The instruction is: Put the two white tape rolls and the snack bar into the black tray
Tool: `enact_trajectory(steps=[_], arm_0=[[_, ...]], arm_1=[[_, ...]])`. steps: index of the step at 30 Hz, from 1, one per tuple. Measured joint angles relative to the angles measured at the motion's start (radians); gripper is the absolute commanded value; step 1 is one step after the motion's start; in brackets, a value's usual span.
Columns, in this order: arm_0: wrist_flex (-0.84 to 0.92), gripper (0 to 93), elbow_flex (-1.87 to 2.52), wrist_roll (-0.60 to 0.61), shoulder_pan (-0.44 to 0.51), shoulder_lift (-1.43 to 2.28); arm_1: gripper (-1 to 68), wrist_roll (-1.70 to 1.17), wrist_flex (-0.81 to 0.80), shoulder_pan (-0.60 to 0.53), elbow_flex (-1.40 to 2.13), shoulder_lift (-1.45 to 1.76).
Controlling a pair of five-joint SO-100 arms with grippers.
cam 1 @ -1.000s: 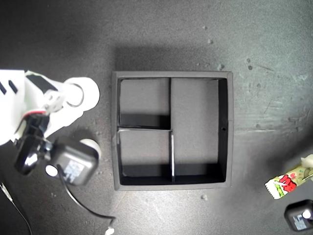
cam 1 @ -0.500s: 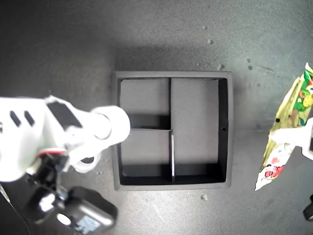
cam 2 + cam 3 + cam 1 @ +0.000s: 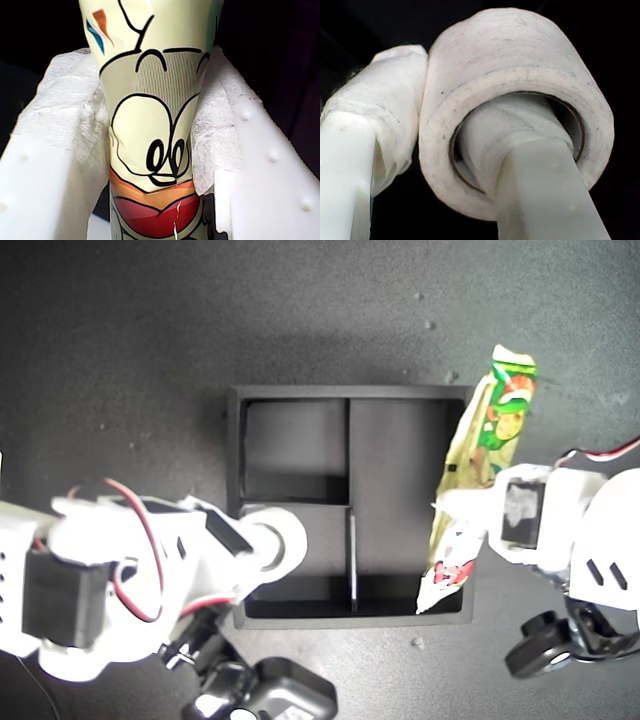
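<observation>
Over square matte black tray [image 3: 232, 502]: both loads held for dropping.
My first gripper [image 3: 157, 150] jaws clamp glossy cartoon-print snack bar [image 3: 478, 455] at exterior view's right wall; my second gripper [image 3: 437, 150] jaws pinch white ring-shaped tape roll [image 3: 278, 543] through its core, left.

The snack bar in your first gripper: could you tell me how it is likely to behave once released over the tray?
The snack bar is probably light: my first gripper holds it by a pinch alone. Its glossy wrapper looks slippery. It hangs tilted over the tray wall, so it may land leaning on that wall.
</observation>
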Motion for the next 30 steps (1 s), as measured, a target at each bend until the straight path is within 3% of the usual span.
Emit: enact_trajectory(steps=[12, 20, 24, 26, 30], arm_0=[[0.0, 0.4, -0.167, -0.017, 0.048, -0.229], [0.0, 11.0, -0.172, -0.067, 0.094, -0.258], [0.0, 11.9, -0.172, -0.087, 0.121, -0.258], [0.0, 11.9, -0.172, -0.097, 0.129, -0.258], [0.044, 11.7, -0.183, -0.106, 0.13, -0.258]], arm_1=[[0.5, 0.015, -0.008, 0.003, -0.071, -0.13], [6.5, 0.015, 0.015, -0.002, -0.072, -0.14], [12.4, 0.015, 0.031, -0.003, -0.072, -0.14], [18.6, 0.015, 0.054, -0.003, -0.094, -0.16], [25.6, 0.015, 0.166, -0.003, -0.202, -0.232]])
